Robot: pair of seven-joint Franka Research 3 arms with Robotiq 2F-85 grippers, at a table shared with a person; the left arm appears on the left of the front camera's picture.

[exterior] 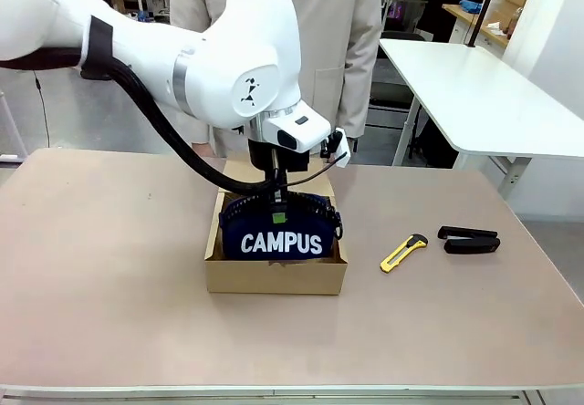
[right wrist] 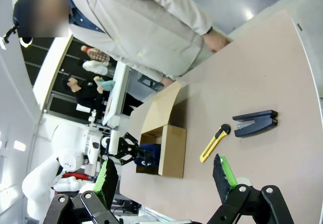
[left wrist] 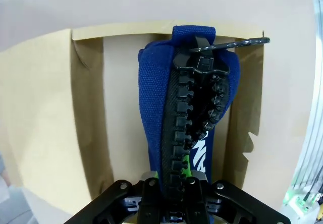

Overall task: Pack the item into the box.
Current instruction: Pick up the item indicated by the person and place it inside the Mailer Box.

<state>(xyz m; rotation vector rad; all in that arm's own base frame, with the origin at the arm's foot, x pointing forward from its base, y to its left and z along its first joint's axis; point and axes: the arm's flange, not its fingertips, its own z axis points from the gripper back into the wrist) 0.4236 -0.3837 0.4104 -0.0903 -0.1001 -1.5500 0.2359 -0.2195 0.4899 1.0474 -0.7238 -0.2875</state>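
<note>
The item, a navy-blue pouch point(exterior: 283, 238) with white "CAMPUS" lettering, stands zipper-up inside the box point(exterior: 274, 279), a shallow brown cardboard box at the table's middle. Its upper part rises above the box walls. My left gripper point(exterior: 278, 210) comes straight down on it and is shut on the pouch's black zipper ridge. In the left wrist view the pouch point(left wrist: 154, 108) hangs between the fingers point(left wrist: 151, 193) with the box floor point(left wrist: 123, 108) behind it; whether it rests on the floor I cannot tell. My right gripper point(right wrist: 165, 173) is open, high above the table's right side.
A yellow utility knife point(exterior: 403, 252) and a black stapler point(exterior: 470, 240) lie right of the box. The box's lid flap point(right wrist: 161, 108) stands open toward the person point(exterior: 274, 22) at the far edge. A white table point(exterior: 474, 95) stands behind on the right.
</note>
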